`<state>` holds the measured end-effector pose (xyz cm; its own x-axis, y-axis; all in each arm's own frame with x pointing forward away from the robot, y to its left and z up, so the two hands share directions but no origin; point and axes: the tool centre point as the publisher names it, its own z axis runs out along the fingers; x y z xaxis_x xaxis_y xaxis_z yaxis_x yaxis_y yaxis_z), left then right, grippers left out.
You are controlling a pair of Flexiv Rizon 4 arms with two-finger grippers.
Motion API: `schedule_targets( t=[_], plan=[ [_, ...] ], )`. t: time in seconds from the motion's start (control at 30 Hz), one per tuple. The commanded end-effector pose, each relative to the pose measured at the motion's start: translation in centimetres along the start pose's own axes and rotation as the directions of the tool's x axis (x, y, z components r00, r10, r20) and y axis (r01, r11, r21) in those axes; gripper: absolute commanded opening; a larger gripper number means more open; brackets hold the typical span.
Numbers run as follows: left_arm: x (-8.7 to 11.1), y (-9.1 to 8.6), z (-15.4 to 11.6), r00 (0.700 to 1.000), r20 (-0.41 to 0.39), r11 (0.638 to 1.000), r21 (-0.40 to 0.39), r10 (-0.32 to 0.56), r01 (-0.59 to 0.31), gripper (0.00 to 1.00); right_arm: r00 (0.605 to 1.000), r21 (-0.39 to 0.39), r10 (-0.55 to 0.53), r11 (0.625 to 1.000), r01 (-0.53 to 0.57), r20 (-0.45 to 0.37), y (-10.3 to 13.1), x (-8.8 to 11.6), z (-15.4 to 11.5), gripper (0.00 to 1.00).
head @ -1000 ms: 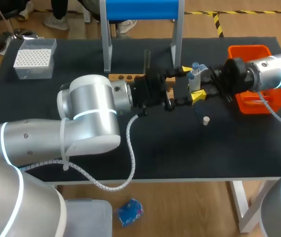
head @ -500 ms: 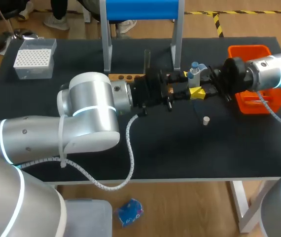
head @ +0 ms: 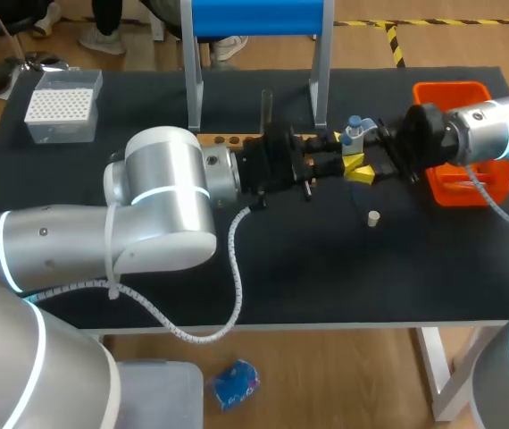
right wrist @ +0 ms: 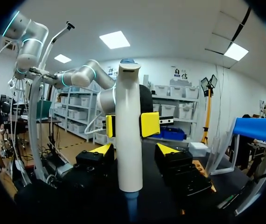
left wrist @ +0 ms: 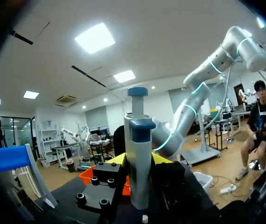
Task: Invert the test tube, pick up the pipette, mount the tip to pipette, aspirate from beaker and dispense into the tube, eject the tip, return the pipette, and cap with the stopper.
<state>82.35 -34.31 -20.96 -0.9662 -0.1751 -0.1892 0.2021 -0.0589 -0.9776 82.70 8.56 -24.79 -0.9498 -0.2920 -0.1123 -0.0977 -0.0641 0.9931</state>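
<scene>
Pipette (left wrist: 136,154), long axis upright, is standing mid-table between two facing arms; left gripper (right wrist: 133,125) is pinching its body from both sides, right gripper (right wrist: 133,150) is meeting it opposite, grip indeterminable.

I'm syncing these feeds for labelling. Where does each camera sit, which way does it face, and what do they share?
Head view: fixed above and behind the robot, looking down on the table; both arms enter from the sides, left gripper and right gripper both at the pipette.
Left wrist view: on the left wrist, facing the upright pipette over its gripper, right arm beyond.
Right wrist view: on the right wrist, facing the opposite way; the left gripper's yellow pads clasp the pipette.
Shared: all show the pipette.
</scene>
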Motion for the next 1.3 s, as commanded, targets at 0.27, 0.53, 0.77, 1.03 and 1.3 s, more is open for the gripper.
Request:
schedule_targets(
  t=[0.27, 0.53, 0.77, 1.03, 1.3],
  plan=[
    [0.0, 0.0, -0.1, 1.000, -0.002, 1.000, 0.002, 0.000, 0.000, 0.00, 1.000, 0.081, -0.009, 0.997, 0.007, 0.015, 0.4, 0.8, -2.1, 1.00],
    [0.0, 0.0, -0.1, 1.000, -0.002, 1.000, 0.002, 0.000, 0.000, 0.00, 0.988, 0.162, -0.010, 0.987, -0.014, 0.152, 0.7, 2.4, -5.5, 1.00],
    [0.0, 0.0, -0.1, 1.000, -0.002, 1.000, 0.002, 0.000, 0.000, 0.00, 0.956, 0.154, 0.011, 0.986, -0.059, 0.293, 0.9, 3.8, -8.1, 1.00],
    [0.0, 0.0, -0.1, 1.000, -0.002, 1.000, 0.002, 0.000, 0.000, 0.00, 0.953, 0.149, 0.011, 0.987, -0.059, 0.302, 0.9, 3.9, -8.2, 1.00],
    [-0.3, -0.2, -0.5, 0.999, 0.041, 0.999, -0.019, 0.028, -0.027, 0.00, 0.953, 0.149, 0.011, 0.987, -0.059, 0.302, 0.9, 3.9, -8.2, 1.00]
  ],
)
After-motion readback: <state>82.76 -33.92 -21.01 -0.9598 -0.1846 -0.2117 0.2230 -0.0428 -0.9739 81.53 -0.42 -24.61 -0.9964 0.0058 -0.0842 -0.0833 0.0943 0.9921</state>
